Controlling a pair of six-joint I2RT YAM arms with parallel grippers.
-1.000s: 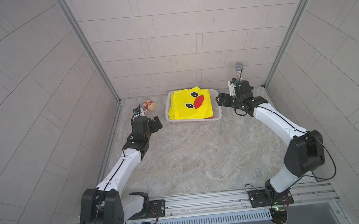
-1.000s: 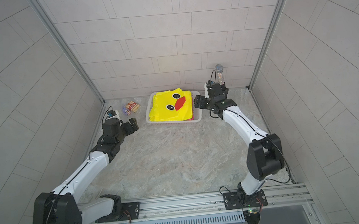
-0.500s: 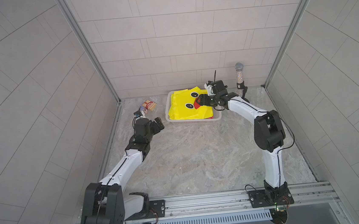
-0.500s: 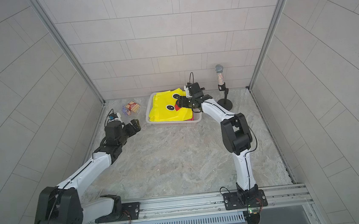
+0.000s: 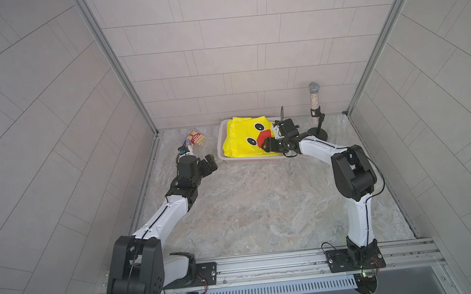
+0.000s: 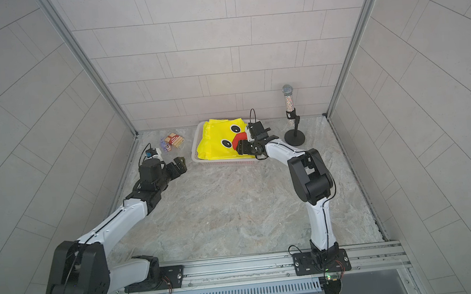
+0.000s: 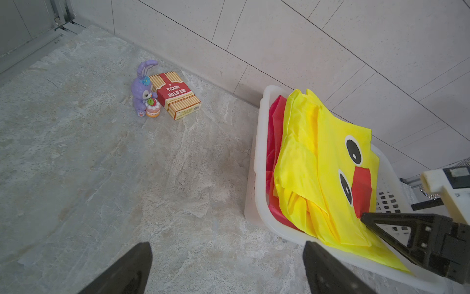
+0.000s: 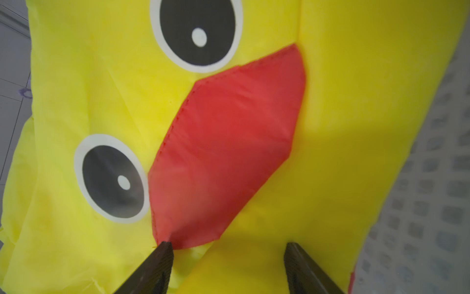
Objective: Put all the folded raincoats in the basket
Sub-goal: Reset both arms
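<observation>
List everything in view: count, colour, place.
basket: 1, white, back of the table
raincoat: 1, yellow with duck face, folded in the basket
red fabric: 1, red, under the raincoat
card box: 1, red and cream, back left corner
rabbit figurine: 1, purple, beside the card box
microphone: 1, glittery, upright, right of the basket
left gripper: 1, black, open, left of the basket
right gripper: 1, black, open, over the raincoat

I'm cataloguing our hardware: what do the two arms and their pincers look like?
The left arm and right arm share white rounded links, boxy black joints and thin black cables. The left pincer and right pincer are black with tapering fingers.
</observation>
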